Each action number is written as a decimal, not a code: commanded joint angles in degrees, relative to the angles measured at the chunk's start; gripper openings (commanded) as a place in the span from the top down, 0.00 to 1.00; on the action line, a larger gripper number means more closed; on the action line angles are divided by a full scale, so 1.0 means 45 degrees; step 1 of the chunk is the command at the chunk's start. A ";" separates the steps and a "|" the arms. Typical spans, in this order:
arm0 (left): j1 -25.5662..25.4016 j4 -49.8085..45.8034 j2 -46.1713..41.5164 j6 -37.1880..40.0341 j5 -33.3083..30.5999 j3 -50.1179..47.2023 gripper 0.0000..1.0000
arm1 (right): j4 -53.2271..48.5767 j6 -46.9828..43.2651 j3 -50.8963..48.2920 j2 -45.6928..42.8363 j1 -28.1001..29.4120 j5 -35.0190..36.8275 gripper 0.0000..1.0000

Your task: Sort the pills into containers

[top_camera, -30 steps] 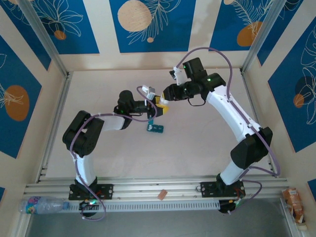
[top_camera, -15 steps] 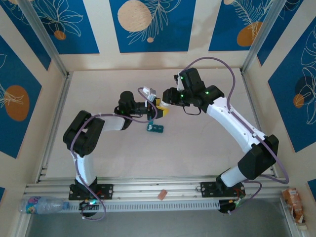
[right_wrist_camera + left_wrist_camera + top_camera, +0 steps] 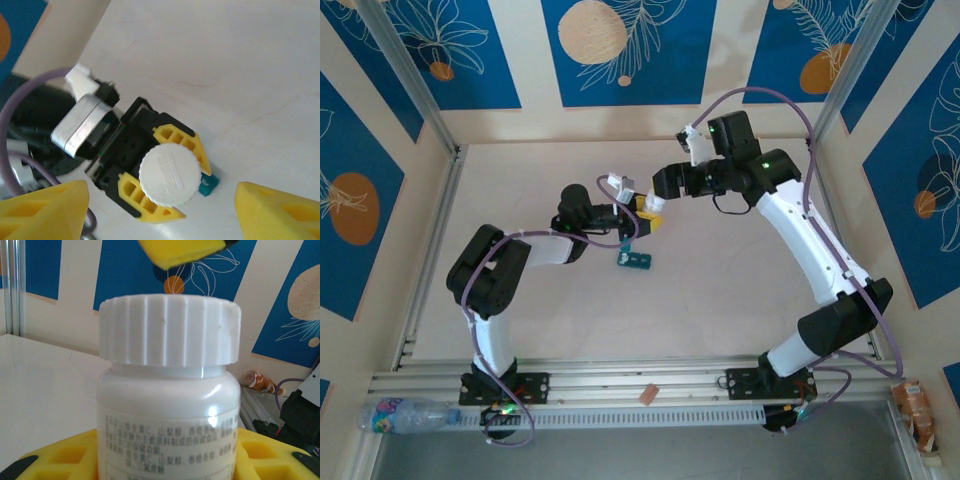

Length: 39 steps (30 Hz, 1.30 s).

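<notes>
Two grippers meet over the middle of the table point(image 3: 720, 290). The left gripper point(image 3: 642, 215) is clamped on a white bottle point(image 3: 167, 390), its yellow fingers point(image 3: 131, 192) pressing the body from both sides below the ribbed cap point(image 3: 169, 175). The bottle stands upright in that grip, with small dark print across its front. The right gripper point(image 3: 656, 200) hangs just above the cap with its jaws spread wide and nothing between them. In its wrist view its own yellow fingertips point(image 3: 42, 212) sit far out at either bottom corner, and one of them shows at the top of the left wrist view, just over the cap.

The containers point(image 3: 634, 260), a short teal strip, lie flat on the table just on the near side of the left gripper, toward the arm bases. Neither gripper touches them. From the right wrist, one teal corner peeks out beside the cap's edge, under the left gripper's finger.

The table is a pale, matte cream surface with faint scuffs. Cream walls with blue panels point(image 3: 620, 50), printed with white leaves and orange discs, close it in on three sides, and metal posts stand at the back corners. Along the near rail lie a plastic water bottle point(image 3: 405, 412) on the left and an orange packet point(image 3: 915, 405) on the right.
</notes>
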 commanded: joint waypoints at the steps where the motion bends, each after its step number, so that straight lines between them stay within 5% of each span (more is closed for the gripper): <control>1: -0.0076 0.0660 -0.0422 0.0108 0.0060 0.0207 1.00 | -0.0700 -0.3261 0.0310 0.0322 0.0126 -0.0595 0.25; 25: -0.0075 0.0680 -0.0361 0.0098 0.0069 0.0296 1.00 | -0.1241 -0.3994 0.1577 0.2333 -0.0348 -0.1779 0.33; 31: -0.0084 0.0701 -0.0384 0.0070 0.0072 0.0324 1.00 | -0.1264 -0.3887 0.1389 0.2392 -0.0375 -0.1853 0.48; 39: -0.0085 0.0718 -0.0414 0.0040 0.0059 0.0344 1.00 | -0.1018 -0.3434 0.0699 0.2081 -0.0311 -0.1791 0.55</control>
